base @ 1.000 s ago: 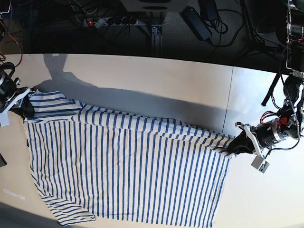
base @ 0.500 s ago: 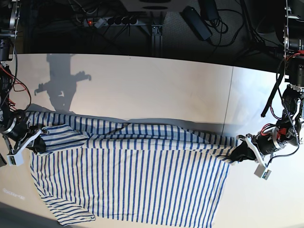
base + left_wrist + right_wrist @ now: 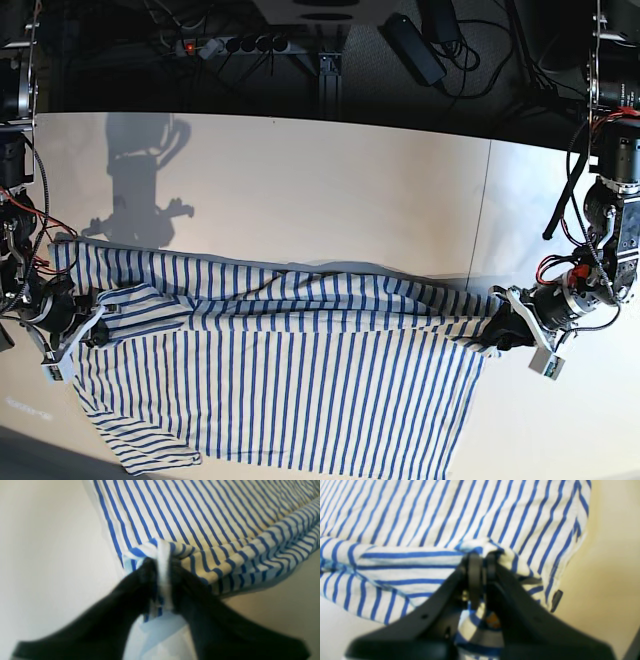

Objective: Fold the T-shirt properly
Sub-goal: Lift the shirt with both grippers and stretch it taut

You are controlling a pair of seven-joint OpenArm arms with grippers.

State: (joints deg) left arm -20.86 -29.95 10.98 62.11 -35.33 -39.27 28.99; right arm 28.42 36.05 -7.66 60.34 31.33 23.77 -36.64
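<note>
Relative to the earlier base frame, the right gripper [image 3: 483, 562], black with slender dark fingers, has shifted inward and toward the near side of the white table [image 3: 330, 180], drawing the folded edge along. Spread over the near part of the tabletop lies the T-shirt [image 3: 290, 390], a soft cream-white cloth garment with thin blue stripes, its upper band folded over along a long crosswise edge. The right gripper is clenched on the cloth near one end of this fold. The left gripper [image 3: 162, 577], likewise black, stands at the opposite end with its fingers parted, a ridge of striped cloth rising between them; whether it still pinches the fabric cannot be told. A striped sleeve [image 3: 145, 445] projects at the near corner on the right arm's side. Bare tabletop extends beyond the far edge of the shirt and outside its border beneath the left arm.
</note>
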